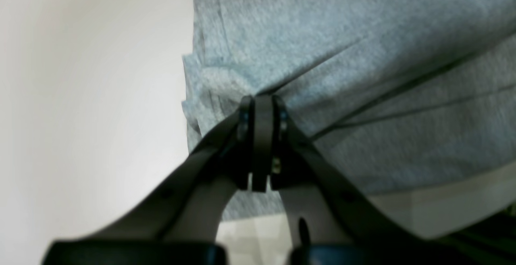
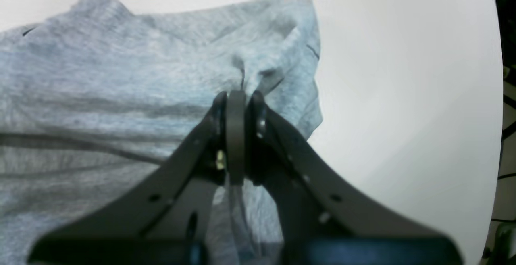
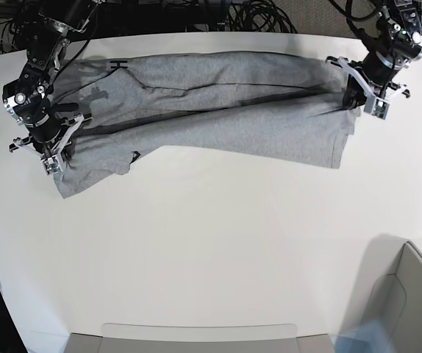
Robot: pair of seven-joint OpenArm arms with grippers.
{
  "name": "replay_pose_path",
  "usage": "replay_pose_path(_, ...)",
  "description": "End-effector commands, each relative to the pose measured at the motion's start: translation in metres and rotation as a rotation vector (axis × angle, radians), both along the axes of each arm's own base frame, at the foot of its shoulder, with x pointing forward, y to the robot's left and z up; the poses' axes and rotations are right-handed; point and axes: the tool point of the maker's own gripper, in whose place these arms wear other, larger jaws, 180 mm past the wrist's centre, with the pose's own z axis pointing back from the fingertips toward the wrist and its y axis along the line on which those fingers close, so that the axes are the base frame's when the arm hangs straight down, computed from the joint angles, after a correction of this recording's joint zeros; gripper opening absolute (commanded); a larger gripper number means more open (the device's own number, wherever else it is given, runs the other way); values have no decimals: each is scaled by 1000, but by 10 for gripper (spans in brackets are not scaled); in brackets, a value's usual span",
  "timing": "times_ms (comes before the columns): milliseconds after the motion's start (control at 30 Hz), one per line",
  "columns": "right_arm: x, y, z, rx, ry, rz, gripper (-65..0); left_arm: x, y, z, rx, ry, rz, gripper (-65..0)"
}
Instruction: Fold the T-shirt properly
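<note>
The heather-grey T-shirt [image 3: 218,110] lies stretched in a long band across the far part of the white table [image 3: 211,243], doubled over lengthwise. A bit of black lettering [image 3: 117,65] shows at its far left corner. My left gripper [image 3: 352,94] is at the band's right end, shut on a bunched pinch of the T-shirt [image 1: 363,55]; in the left wrist view the left gripper [image 1: 263,100] has creases running away from its tips. At the band's left end my right gripper [image 3: 55,147] is shut on the cloth edge. The right wrist view has the right gripper [image 2: 238,94] pinching the T-shirt [image 2: 100,75].
A grey box [image 3: 409,301] stands at the near right corner, and a flat grey tray edge [image 3: 196,334] runs along the near side. Black cables [image 3: 255,15] lie beyond the table's far edge. Bare white tabletop fills the middle and near part.
</note>
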Motion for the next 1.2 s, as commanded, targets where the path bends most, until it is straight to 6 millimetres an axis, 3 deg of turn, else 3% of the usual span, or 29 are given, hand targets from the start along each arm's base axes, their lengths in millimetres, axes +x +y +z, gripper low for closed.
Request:
replay_pose_path(0,9,0,15,-5,-50,23,-650,1,-1,7,4,-24,-11,-650)
replay_pose_path(333,6,1,11,-2,-40,23,-650,-13,-8,-4,-27,17,5,-650)
replay_pose_path(733,-6,1,1,-2,-7,23,-650,-41,-1,-28,-38,117,31,-650)
replay_pose_path(933,-15,2,-1,-11,4,26,-650,-39,-2,-27,-44,110,36,-520)
replay_pose_path(1167,-24,8,19,-50,-37,40,-650,-39,-1,-27,-43,110,40,-534)
